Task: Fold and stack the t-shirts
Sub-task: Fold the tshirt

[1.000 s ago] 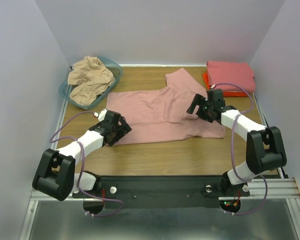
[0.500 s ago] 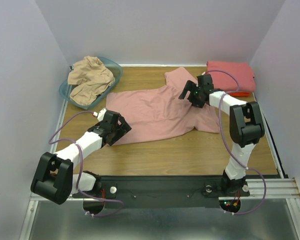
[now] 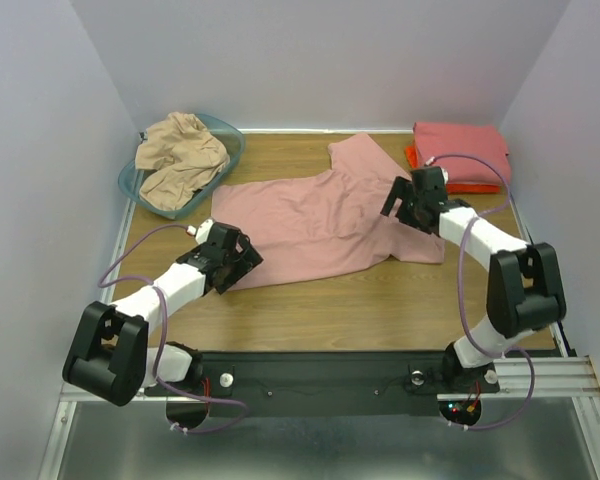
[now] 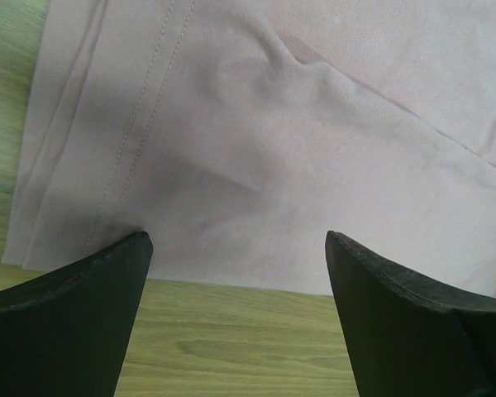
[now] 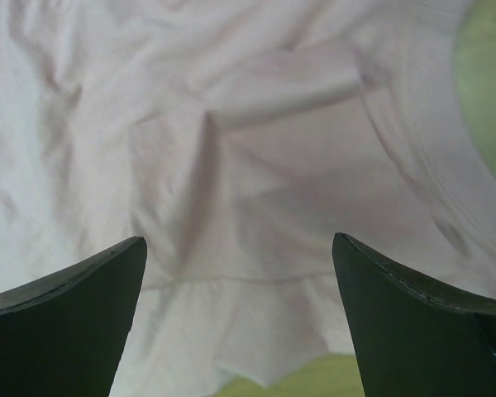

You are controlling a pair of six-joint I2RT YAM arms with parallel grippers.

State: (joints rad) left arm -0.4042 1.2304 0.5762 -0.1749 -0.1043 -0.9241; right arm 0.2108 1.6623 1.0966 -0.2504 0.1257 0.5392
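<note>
The dusty pink t-shirt (image 3: 315,220) lies spread on the wooden table, wrinkled on its right side. My left gripper (image 3: 242,259) is open and empty at the shirt's near left corner, its hem (image 4: 256,165) lying just ahead of the fingers. My right gripper (image 3: 398,203) is open and empty above the shirt's right part; rumpled cloth (image 5: 256,165) fills its view. The coral pink shirt (image 3: 462,150) lies folded on the bright orange one (image 3: 470,186) at the back right. The tan-beige shirt (image 3: 180,155) is bunched in the basket.
The translucent teal basket (image 3: 230,140) stands at the back left corner. Purple-grey walls close in the table on three sides. Bare wood (image 3: 360,305) runs along the near edge in front of the shirt.
My right arm swung back toward the shirt's far right, then came forward and right again, staying open. The shirt's right edge shifted slightly. My left arm barely moved.
</note>
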